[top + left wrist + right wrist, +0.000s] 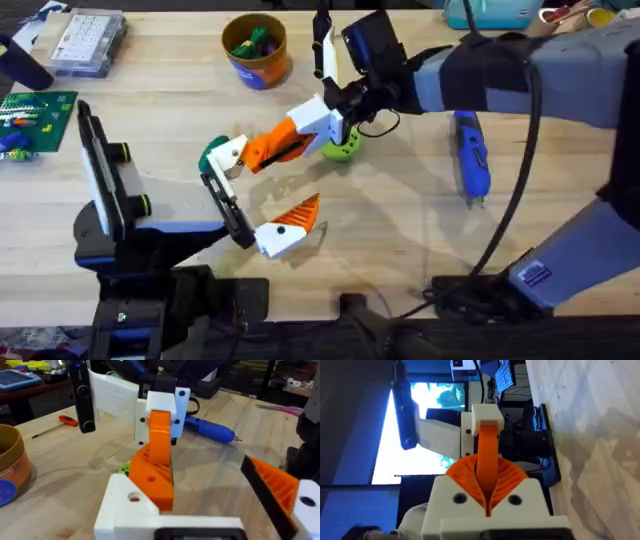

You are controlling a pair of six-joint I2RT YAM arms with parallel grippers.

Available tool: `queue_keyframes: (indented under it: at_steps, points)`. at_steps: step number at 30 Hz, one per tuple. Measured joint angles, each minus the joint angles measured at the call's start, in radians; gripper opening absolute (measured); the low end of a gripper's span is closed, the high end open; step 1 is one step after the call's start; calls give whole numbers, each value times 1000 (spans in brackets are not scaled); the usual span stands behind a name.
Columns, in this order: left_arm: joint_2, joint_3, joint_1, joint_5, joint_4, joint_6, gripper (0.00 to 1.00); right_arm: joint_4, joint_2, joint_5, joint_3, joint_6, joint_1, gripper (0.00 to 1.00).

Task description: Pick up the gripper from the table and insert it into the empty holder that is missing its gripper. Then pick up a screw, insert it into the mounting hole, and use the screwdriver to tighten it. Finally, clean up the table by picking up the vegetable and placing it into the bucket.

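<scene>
Between the right gripper's (300, 135) own pads sits the gripper (268, 147), the orange ribbed wedge, and those pads are clamped on it, no daylight showing in the right wrist view. Its tip is carried out ahead of the fingers, right up against the empty holder (228, 152), the white bracket ending the left gripper's black bar. Whether the base is seated in the bracket, the pictures don't settle; it looks pressed against it, not yet let go. So step one appears to be in its closing seconds.

Beyond the fingertips, on the far side of the bracket, peeks the dark teal vegetable (211, 157), touching or just behind the holder, still on the table. The bucket (255, 49) stands well apart from the clamped fingers, toward the table's far edge, with bits of colour already inside.

Off to the other side of the right arm lies the blue screwdriver (471, 158), untouched. No screw is clearly in the mounting hole.

Left gripper's fingers: wide open. Screw, tightening and cleanup all look still to come.
</scene>
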Motion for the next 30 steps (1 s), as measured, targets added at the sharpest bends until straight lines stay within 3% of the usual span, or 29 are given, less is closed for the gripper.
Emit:
queue_keyframes:
  at_steps: [18, 30]
  points:
    - [1, 0, 0, 9, -3, -35, 990, 152, 72, -26, 11, 93, 3, 10]
    - [5, 0, 11, -25, -1, -56, 990, 307, 95, 0, 18, 319, 22, 10]
